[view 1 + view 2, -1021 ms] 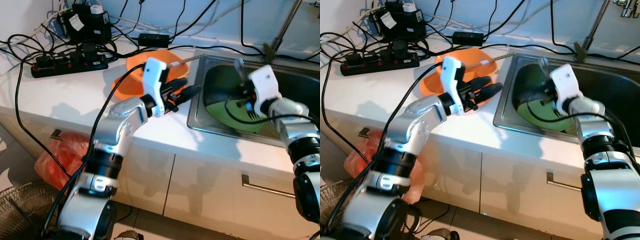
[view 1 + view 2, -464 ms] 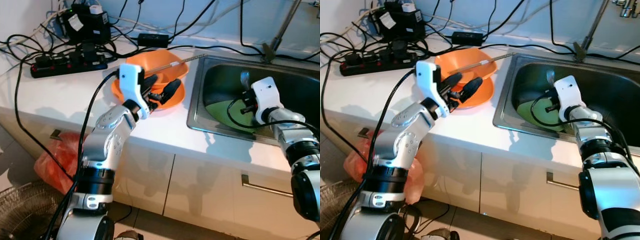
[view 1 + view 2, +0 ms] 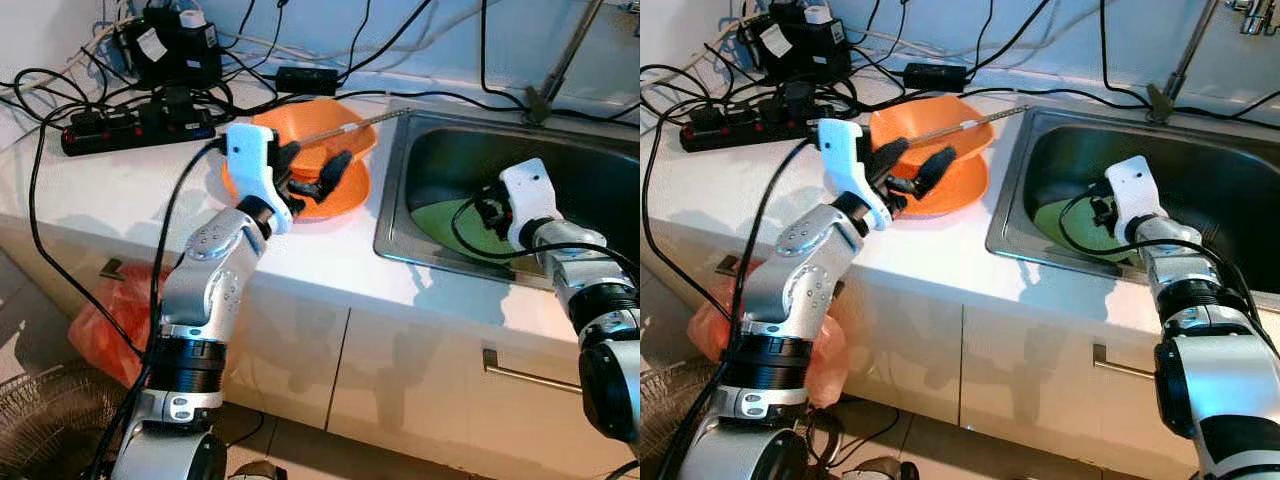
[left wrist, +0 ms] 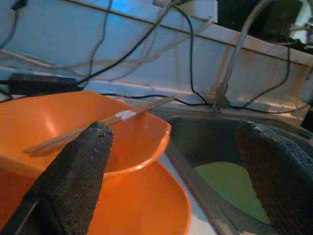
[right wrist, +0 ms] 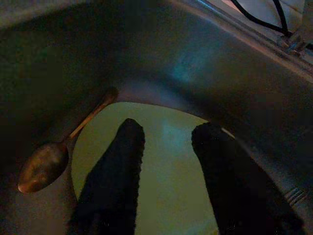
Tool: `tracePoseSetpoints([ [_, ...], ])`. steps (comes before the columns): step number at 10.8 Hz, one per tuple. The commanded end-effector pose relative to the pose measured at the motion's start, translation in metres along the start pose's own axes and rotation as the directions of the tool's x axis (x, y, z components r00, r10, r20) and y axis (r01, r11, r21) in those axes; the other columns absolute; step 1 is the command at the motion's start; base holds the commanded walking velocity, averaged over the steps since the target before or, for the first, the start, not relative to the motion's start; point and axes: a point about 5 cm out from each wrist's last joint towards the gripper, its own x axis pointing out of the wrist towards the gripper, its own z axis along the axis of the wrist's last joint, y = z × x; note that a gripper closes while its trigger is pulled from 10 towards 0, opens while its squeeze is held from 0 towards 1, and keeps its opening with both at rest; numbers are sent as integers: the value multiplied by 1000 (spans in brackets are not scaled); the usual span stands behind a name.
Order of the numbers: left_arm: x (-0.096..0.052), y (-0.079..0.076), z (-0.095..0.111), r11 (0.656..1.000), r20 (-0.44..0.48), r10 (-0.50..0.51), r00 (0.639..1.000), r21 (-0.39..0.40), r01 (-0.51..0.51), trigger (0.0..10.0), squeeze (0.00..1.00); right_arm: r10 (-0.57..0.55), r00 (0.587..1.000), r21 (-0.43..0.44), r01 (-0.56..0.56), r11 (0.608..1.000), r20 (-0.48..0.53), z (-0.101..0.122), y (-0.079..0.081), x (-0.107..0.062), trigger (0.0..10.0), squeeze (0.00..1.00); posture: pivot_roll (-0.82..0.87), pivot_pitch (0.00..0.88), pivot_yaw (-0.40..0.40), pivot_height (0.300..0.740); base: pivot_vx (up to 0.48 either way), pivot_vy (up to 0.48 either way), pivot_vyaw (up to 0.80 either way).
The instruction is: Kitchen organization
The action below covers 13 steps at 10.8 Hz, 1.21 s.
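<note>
Right wrist: spoon (image 5: 44, 164) released.

No legible text or labels

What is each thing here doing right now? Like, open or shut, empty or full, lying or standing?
left gripper: open, empty, held over the orange dishes
right gripper: open, empty, down in the sink over the green plate
orange bowl: upright, on the orange plate, chopsticks resting in it
orange plate: flat on the counter
chopsticks: lying across the bowl
green plate: lying in the sink
spoon: lying in the sink
sink: dry-looking
</note>
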Motion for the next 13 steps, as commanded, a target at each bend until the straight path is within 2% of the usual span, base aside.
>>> tracePoseSetpoints([
  [1, 0, 2, 5, 999, 27, 30, 999, 23, -31, 10000, 1000, -5, 1000, 35, 5, 999, 13, 2, -1, 0, 10000, 1000, 122, 37, -6, 740, 0, 0, 0],
  [4, -8, 19, 8, 981, 88, 174, 981, 73, -181, 10000, 1000, -32, 982, 140, 6, 990, 186, 17, 6, 0, 10000, 1000, 103, 30, -10, 740, 0, 0, 0],
  [5, -12, 28, 10, 965, 116, 239, 964, 84, -249, 10000, 1000, -54, 959, 204, -4, 979, 278, 24, 13, -1, 10000, 1000, 95, 25, -13, 740, 0, 0, 0],
  [6, -13, 32, 10, 956, 128, 269, 955, 87, -281, 10000, 1000, -68, 945, 245, -13, 969, 319, 28, 18, -2, 10000, 1000, 91, 18, -21, 740, 0, 0, 0],
  [7, -16, 34, 8, 948, 144, 270, 952, 133, -289, 10000, 902, -80, 927, 278, -27, 960, 366, 33, 27, -4, 10000, 1000, 91, 18, -21, 740, 0, 0, 0],
  [8, -20, 38, 5, 935, 156, 272, 950, 189, -299, 10000, 0, -95, 903, 325, -51, 944, 418, 39, 39, -6, 10000, 1000, 80, 6, -28, 740, 0, 0, 0],
  [9, -24, 42, 4, 928, 157, 286, 945, 203, -314, 10000, 0, -114, 888, 369, -67, 927, 445, 44, 46, -10, 10000, 1000, 80, 6, -28, 740, 0, 0, 0],
  [10, -33, 45, 1, 912, 170, 314, 934, 220, -347, 10000, 0, -138, 850, 417, -103, 903, 509, 51, 59, -24, 10000, 1000, 69, 0, -30, 740, 0, 0, 0],
  [11, -36, 45, -2, 907, 176, 324, 930, 222, -358, 10000, 0, -147, 841, 434, -111, 894, 520, 52, 64, -29, 10000, 1000, 69, 0, -30, 740, 0, 0, 0],
  [12, -38, 43, -4, 902, 179, 334, 925, 223, -369, 10000, 0, -148, 845, 445, -115, 888, 515, 50, 69, -33, 10000, 933, 65, 0, -32, 740, 0, 0, 0],
  [13, -40, 42, -8, 895, 185, 355, 916, 217, -390, 10000, 0, -147, 855, 464, -119, 878, 497, 45, 78, -39, 10000, 529, 60, 0, -34, 740, 0, 0, 0],
])
